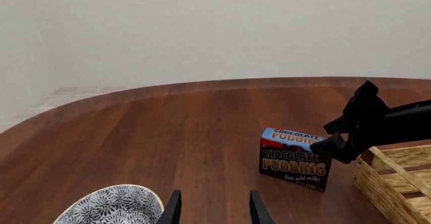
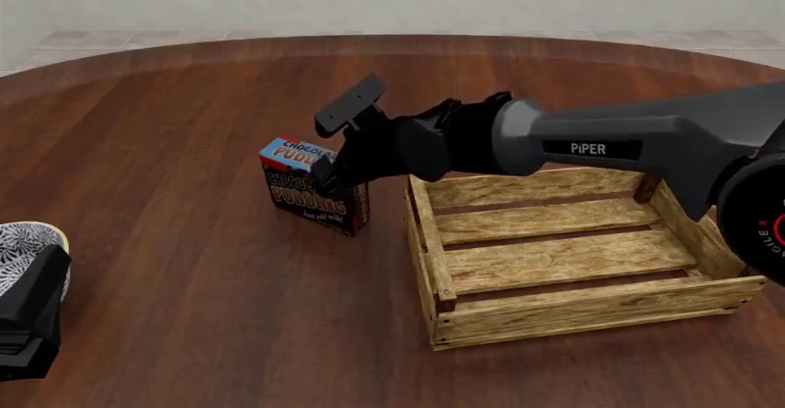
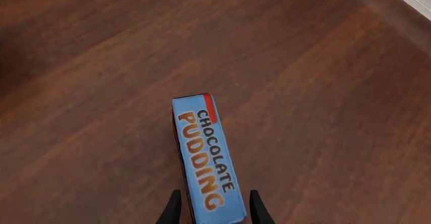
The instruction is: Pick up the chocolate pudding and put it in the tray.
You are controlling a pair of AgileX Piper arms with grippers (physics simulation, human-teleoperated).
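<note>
The chocolate pudding (image 2: 309, 190) stands upright on the wooden table, just left of the tray (image 2: 589, 309), a wooden slat crate with nothing in it. My right gripper (image 2: 331, 175) reaches over the tray's far left corner and is open, with one finger on each side of the carton's light blue top (image 3: 205, 153). In the right wrist view its fingertips (image 3: 173, 209) flank the carton's near end. The left wrist view shows the carton (image 1: 295, 158) with the right gripper (image 1: 336, 146) at its tray-side end. My left gripper (image 1: 214, 210) is open and holds nothing, near the table's front left.
A white patterned bowl (image 1: 111, 206) sits beside the left gripper at the front left edge (image 2: 28, 241). The tray's corner (image 1: 394, 183) lies close to the carton. The round table's far rim (image 2: 392, 42) curves along the back, with a pale wall behind it.
</note>
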